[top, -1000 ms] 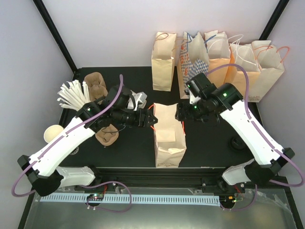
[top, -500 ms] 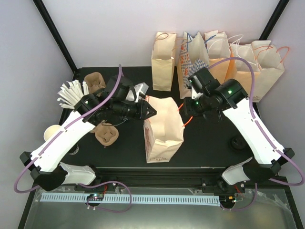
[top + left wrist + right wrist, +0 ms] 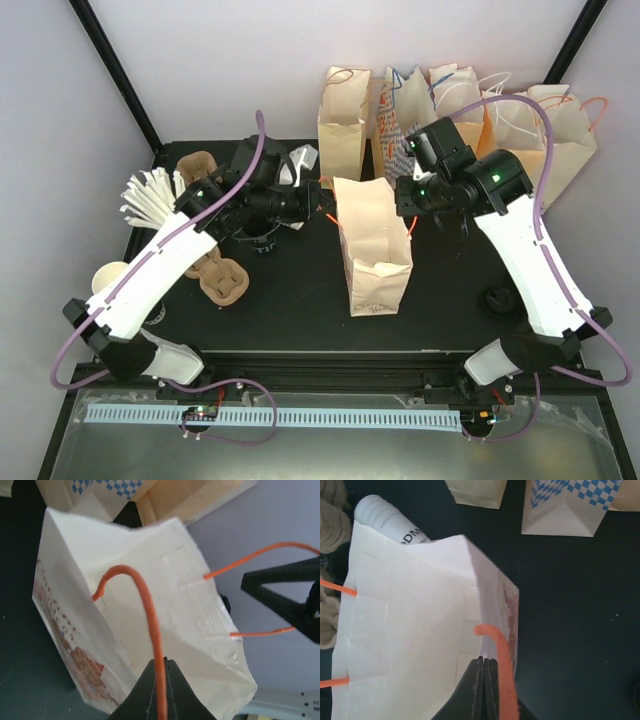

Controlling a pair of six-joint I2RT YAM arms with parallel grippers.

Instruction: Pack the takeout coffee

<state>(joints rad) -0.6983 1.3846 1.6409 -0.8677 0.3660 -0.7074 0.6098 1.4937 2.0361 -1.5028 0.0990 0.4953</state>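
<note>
Handles are what both tools reach through. Our left gripper is pressed together inside one orange handle loop of the paper bag. Our right gripper is shut inside the opposite loop. Neither pair of jaws shows any gap. Between them the bag sits mouth-up in the middle of the table with its opening pulled wide. We cannot tell whether its base rests on the surface or hangs just clear.

The takeout coffee is not in the bag. In the right wrist view we see its white printed side just outside the bag's left wall, toward the far corner, between the bag and the brown pulp carriers. Its long axis slants toward the bag's rim in that view. The lid is hidden, and from above the left arm covers that spot, so it may be lying on its side, but we would not swear to it.

We judge that the coming move turns on one relation. The coffee lies on the bag's left side, close to the left gripper and across the open mouth from the right one. The left arm is nearer, so it would have to let go of its loop while the right holds the bag up.
</note>
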